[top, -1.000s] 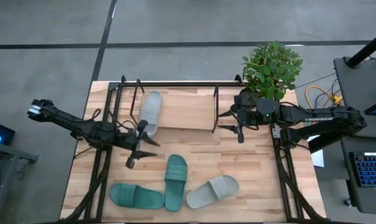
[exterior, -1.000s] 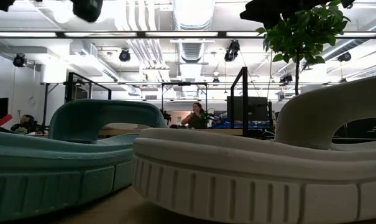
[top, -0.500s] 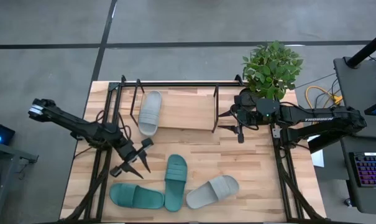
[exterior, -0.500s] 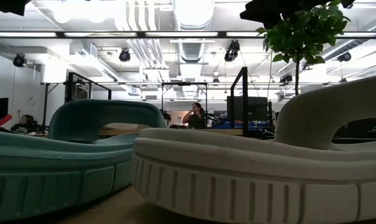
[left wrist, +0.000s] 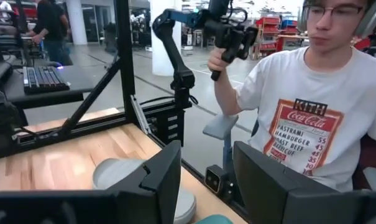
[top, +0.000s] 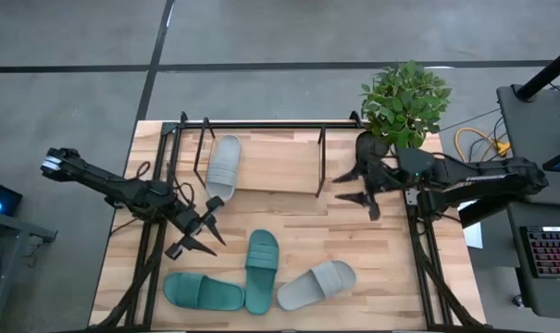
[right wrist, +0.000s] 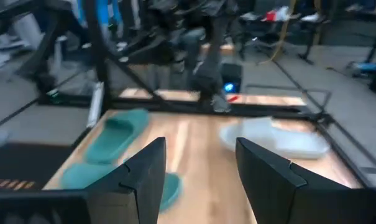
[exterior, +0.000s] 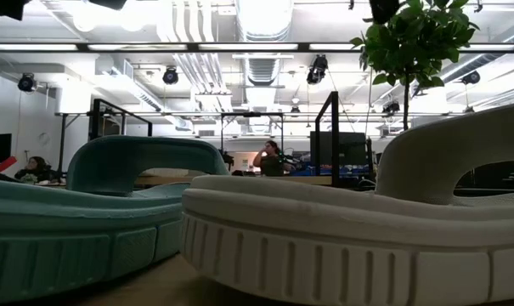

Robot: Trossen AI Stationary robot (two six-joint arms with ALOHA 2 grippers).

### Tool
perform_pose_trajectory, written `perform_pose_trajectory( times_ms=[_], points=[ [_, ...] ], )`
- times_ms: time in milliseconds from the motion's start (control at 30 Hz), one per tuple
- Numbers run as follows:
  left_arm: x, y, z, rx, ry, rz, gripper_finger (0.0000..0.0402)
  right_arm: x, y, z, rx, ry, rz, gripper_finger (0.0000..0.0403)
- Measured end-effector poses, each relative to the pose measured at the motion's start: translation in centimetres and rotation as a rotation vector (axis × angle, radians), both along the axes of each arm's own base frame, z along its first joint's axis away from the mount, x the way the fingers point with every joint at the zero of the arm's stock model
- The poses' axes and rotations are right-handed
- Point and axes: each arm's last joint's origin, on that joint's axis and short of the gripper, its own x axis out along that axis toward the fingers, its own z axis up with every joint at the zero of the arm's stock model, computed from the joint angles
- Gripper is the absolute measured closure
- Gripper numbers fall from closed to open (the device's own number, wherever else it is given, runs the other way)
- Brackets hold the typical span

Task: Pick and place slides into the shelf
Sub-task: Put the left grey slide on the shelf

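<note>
Only one grey slide (top: pixel 223 166) on shelf (top: pixel 280 165)

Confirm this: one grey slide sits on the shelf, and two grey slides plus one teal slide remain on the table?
Not quite. The high view shows one grey slide on the shelf, but two teal slides and one grey slide remain on the table.

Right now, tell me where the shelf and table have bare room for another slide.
The low black-tube rack's wooden board is bare from the light grey rubber slide at its left end across to its right end. The tabletop strip between rack and front sandals is open. It is crowded at the front, where two dark teal slides and a grey slide cluster.
</note>
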Motion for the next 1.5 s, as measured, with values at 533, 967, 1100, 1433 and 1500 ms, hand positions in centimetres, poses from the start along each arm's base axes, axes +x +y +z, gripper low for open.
perform_pose_trajectory(
  times_ms=[533, 967, 1100, 1433, 1500],
  points=[
    [-4.7, 2.3, 0.2, 0.112, 0.059, 0.230, 0.0384, -3.0, 5.2, -5.3, 0.228, 0.403, 0.192, 0.0218],
    [-8.2, 3.6, 0.6, -0.021, 0.023, 0.269, 0.0386, -5.2, 8.0, -8.5, 0.454, 0.799, 0.113, 0.0218],
    [-8.7, 3.7, -0.1, 0.000, 0.059, 0.265, 0.0386, -5.5, 8.2, -10.7, 0.532, 0.895, -0.013, 0.0218],
    [-9.3, 3.9, -0.2, -0.005, 0.057, 0.264, 0.0386, -4.7, 7.7, -13.1, 0.723, 0.731, -0.415, 0.0218],
    [-9.3, 3.9, -0.2, -0.004, 0.060, 0.265, 0.0386, -4.4, 7.8, -12.9, 0.806, 0.673, -0.457, 0.0218]
  ],
)
